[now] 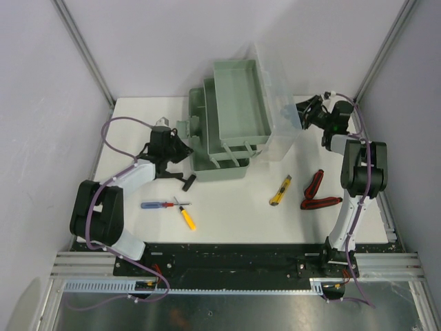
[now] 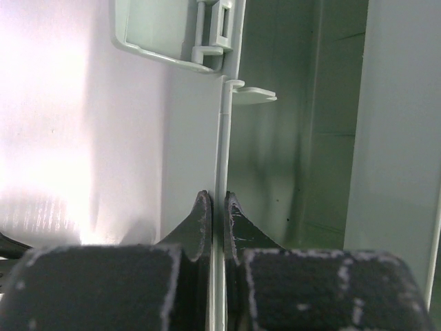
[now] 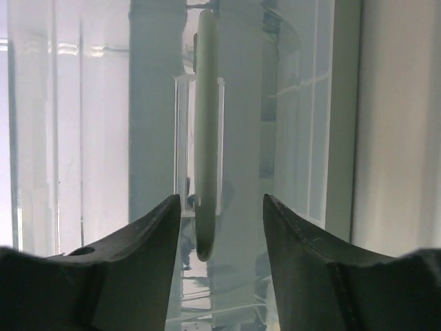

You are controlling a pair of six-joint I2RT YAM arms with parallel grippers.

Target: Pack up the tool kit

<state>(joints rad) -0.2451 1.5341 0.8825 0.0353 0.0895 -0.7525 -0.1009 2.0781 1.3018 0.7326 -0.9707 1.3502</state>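
The box (image 1: 238,103) stands open at the back middle of the bench (image 1: 234,224), its clear lid (image 1: 279,83) upright on the right. The left end effector (image 2: 217,207) is pinched narrow on a thin wall at the box's left side. The right end effector (image 3: 220,207) is spread wide at the lid, with a pale green tab (image 3: 205,124) between its fingers and a gap on each side. A blue screwdriver (image 1: 156,204), yellow screwdriver (image 1: 186,218), knife (image 1: 280,191) and pliers (image 1: 318,193) lie in front.

The top view looks steeply down over the white table (image 1: 234,217). Both wrist views sit close against the sage-green plastic box (image 1: 234,103), which all three share.
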